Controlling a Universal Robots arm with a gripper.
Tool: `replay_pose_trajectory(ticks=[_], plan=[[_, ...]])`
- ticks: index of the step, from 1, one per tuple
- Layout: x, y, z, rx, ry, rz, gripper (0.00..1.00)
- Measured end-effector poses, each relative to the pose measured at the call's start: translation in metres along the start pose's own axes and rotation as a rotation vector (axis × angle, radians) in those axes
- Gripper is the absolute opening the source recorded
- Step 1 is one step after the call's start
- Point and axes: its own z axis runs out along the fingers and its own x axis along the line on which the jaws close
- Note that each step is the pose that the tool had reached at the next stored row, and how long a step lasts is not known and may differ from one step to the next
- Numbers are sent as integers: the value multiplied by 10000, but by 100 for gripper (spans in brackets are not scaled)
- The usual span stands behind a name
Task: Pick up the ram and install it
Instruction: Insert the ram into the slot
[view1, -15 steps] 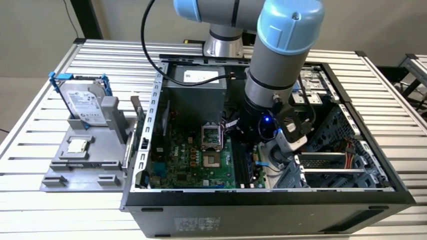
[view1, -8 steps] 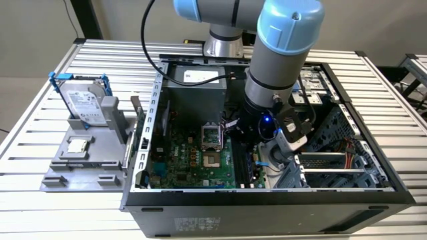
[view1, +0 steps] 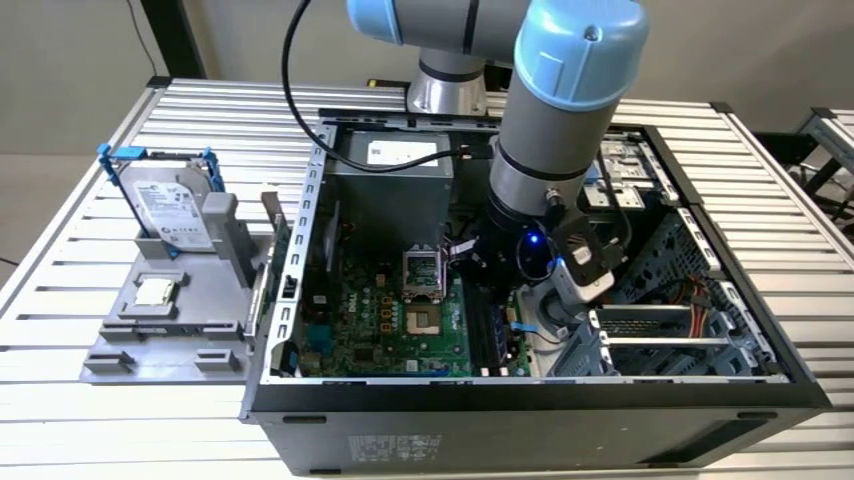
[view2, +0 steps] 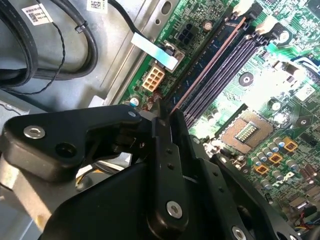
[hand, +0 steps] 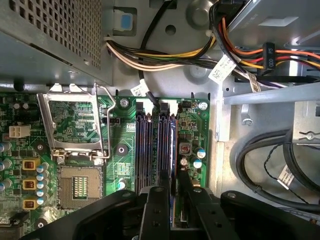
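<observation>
Black gripper (hand: 167, 197) fingers are seen closed on the ram (view2: 207, 62), which is held edge-down over the outermost of the black slots (hand: 147, 150) on the motherboard (hand: 75, 125). Whether the stick is seated cannot be told. Misalignment with the slot keying is judged the main risk: under downward force, the board could be bent or the latches jammed.

no legible text: labels on the hard drive (view1: 174, 212) and cables (hand: 222, 68) too small.
</observation>
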Motion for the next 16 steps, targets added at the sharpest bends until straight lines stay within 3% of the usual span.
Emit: replay_pose_trajectory(ticks=[4,12,13,16], plan=[[0,-1,-24,0,2,1,100],[-11,8,-388,-7,2,1,100],[-12,9,-417,-5,2,1,100],[-13,9,-422,-7,1,-4,100]])
